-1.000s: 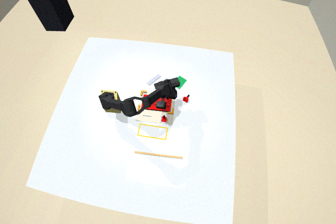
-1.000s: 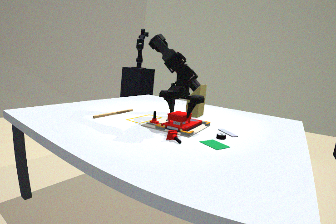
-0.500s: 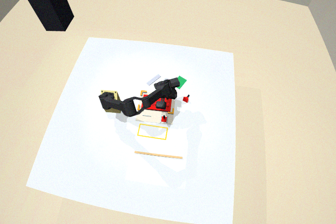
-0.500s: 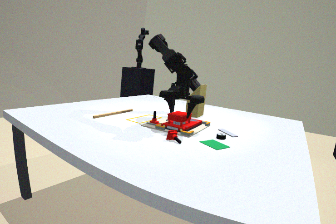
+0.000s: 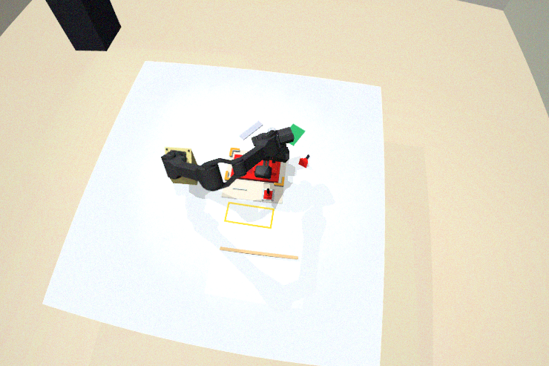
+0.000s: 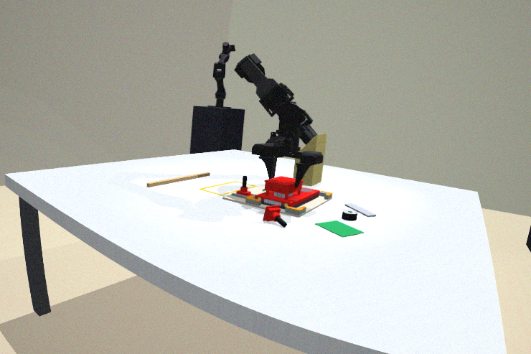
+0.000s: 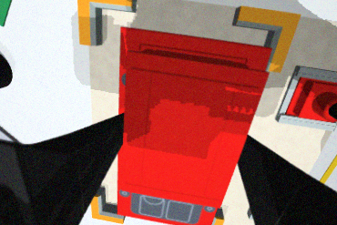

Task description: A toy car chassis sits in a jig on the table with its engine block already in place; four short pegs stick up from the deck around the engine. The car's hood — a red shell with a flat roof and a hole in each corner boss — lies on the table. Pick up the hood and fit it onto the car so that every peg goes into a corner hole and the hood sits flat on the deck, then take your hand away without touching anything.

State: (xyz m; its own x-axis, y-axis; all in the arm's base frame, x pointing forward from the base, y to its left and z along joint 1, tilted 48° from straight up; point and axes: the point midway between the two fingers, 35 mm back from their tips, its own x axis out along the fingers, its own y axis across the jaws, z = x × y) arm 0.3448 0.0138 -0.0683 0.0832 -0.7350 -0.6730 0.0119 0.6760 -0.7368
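Note:
The red hood [image 6: 275,183] [image 7: 178,168] is upright over the red chassis [image 5: 248,174] [image 6: 312,194] [image 7: 196,45], roof up. The chassis sits in the jig [image 5: 248,194] [image 7: 182,15] between orange corner brackets. My gripper [image 6: 284,182] [image 7: 182,128] is shut on the hood, one finger on each long side. In the exterior view the hood is right down at the deck. I cannot tell whether a small gap is left under it. The engine, the pegs and the corner holes are hidden.
A red piece with a black handle [image 5: 268,194] [image 6: 243,192] stands beside the chassis. Another red piece [image 5: 303,162] [image 6: 271,214] lies near the jig. A green card [image 5: 296,134] [image 6: 339,227], black disc [image 6: 349,215], grey bar [image 5: 251,130] [image 6: 359,209] and wooden stick [image 5: 258,253] [image 6: 178,179] lie around.

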